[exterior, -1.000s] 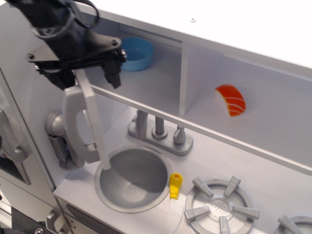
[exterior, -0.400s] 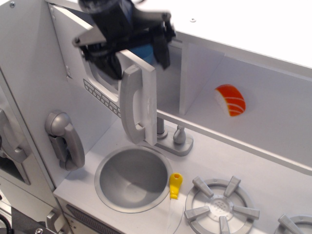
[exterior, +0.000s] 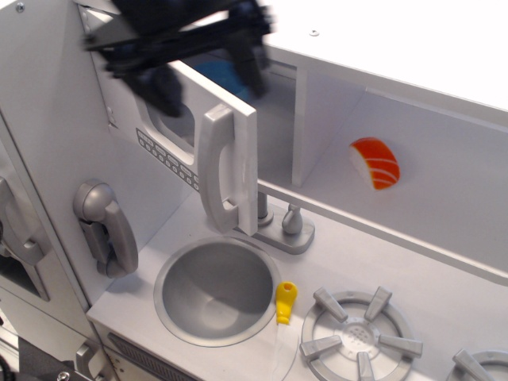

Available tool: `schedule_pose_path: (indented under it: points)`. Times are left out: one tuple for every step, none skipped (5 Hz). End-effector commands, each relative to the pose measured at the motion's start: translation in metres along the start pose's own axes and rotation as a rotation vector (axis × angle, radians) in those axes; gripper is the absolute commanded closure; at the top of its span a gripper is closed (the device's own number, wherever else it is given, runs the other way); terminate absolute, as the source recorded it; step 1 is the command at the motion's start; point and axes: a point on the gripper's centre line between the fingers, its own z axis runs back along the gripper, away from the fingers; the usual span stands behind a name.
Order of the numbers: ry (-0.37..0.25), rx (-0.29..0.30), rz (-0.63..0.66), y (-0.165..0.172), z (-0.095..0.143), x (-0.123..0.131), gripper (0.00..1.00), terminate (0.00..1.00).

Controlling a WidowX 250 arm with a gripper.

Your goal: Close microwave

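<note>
The microwave is the upper left compartment of the toy kitchen. Its white door stands partly open, swung out at an angle, with a dark window, a row of small buttons and a tall grey handle. My black gripper is blurred at the top, just above the door's upper edge. Its fingers are spread apart, one on each side of the door, and hold nothing. A bit of a blue bowl shows inside behind the gripper.
An orange sushi piece lies in the doorless bay on the right. A grey phone handset hangs on the left wall. Below are the faucet, the round sink, a yellow piece and a stove burner.
The door has swung from wide open over the sink to partly closed. My gripper moved right with it, then lifted up and slightly left off the door's top.
</note>
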Motion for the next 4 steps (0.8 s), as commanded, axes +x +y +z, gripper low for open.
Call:
schedule_pose_path:
  points:
    - [-0.019,0.18,0.074,0.056,0.003,0.012,0.0,0.0]
    - [-0.027,0.253,0.146,0.08,-0.019,0.02,0.0,0.0]
    - [-0.104,0.288,0.124,0.087,-0.046,0.029,0.0,0.0]
    - [-0.126,0.321,0.135,0.084,-0.065,0.039,0.0,0.0]
